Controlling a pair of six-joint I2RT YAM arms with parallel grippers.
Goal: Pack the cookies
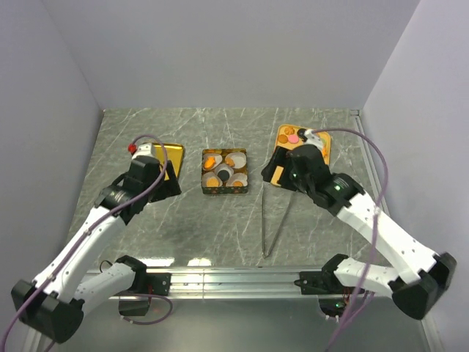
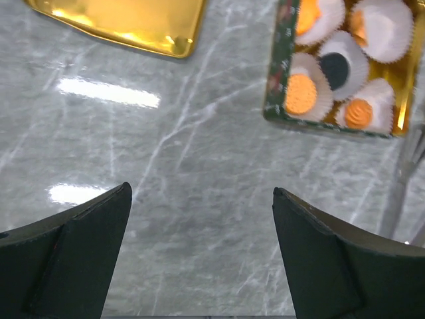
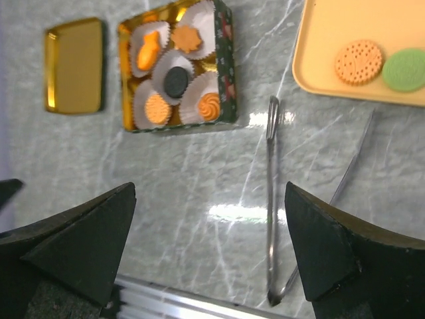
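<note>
Top view of a glossy grey surface (image 1: 220, 227) veined with white. Left of centre, flat on it, a shiny gold tray (image 1: 170, 155). At centre, a square green box (image 1: 224, 190). Right of centre, thin metal tongs (image 1: 264, 220), legs splayed toward the frame's top. Upper right, a pale orange tray (image 3: 345, 20).

No readable text, labels, brands, numbers or signs in any view.
</note>
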